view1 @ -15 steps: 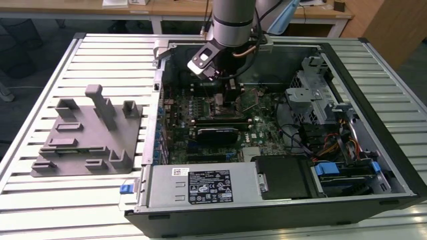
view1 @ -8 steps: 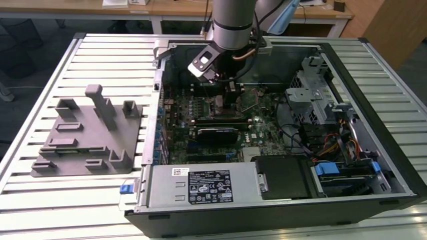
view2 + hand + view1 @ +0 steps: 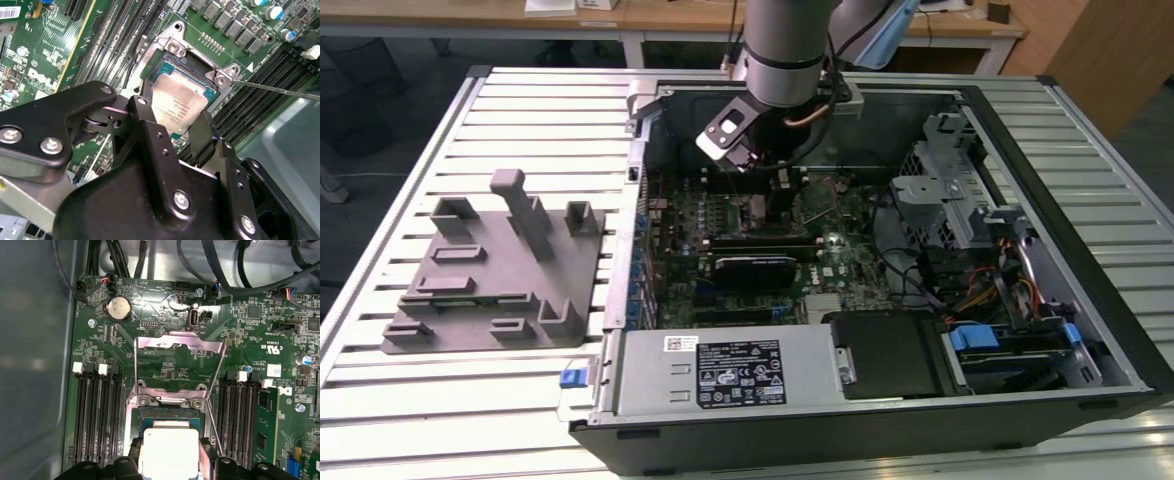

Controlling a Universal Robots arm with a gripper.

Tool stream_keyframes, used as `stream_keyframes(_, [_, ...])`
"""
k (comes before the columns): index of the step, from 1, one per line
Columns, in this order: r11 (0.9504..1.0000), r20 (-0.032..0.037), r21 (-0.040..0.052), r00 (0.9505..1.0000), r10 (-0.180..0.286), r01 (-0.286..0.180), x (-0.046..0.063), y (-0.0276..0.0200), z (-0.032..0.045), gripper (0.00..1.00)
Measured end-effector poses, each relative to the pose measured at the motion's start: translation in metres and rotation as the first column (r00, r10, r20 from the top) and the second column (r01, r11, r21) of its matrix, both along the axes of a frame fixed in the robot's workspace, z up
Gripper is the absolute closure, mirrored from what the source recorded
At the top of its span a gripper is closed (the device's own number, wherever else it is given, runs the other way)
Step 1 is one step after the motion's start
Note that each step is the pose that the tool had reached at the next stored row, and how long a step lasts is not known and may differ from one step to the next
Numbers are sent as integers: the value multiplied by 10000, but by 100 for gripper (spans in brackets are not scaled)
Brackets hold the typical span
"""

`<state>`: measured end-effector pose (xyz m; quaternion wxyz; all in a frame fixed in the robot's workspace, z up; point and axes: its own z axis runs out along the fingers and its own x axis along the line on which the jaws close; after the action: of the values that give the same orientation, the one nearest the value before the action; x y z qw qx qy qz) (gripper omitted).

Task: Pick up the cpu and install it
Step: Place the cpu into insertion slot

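I am looking down on a slatted metal table (image 3: 400, 400) with wooden desks behind it. At the exterior view's left, a grey plastic fixture (image 3: 494, 270) with upright posts is holding a thin green memory module. Beside it, the open computer case (image 3: 1107, 300) is lying on its side so the motherboard (image 3: 847, 215) is facing up for a straight descent. The arm (image 3: 787, 50) is reaching down into the case's far half. In both wrist views the gripper (image 3: 175, 125) is pinching the cpu (image 3: 179, 105) by two opposite edges, its fingers (image 3: 142, 117) closed narrowly and keeping the chip flat. The chip is hanging just over the socket (image 3: 167, 412), whose load plate (image 3: 177, 347) is standing folded back and leaving it open. I cannot tell whether the chip is touching yet.
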<state>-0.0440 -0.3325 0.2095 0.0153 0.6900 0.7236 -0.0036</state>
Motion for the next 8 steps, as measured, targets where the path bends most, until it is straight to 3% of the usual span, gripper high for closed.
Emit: stream_keyframes(8, [10000,1,0,10000,-45,45,7,-1,-59,47])
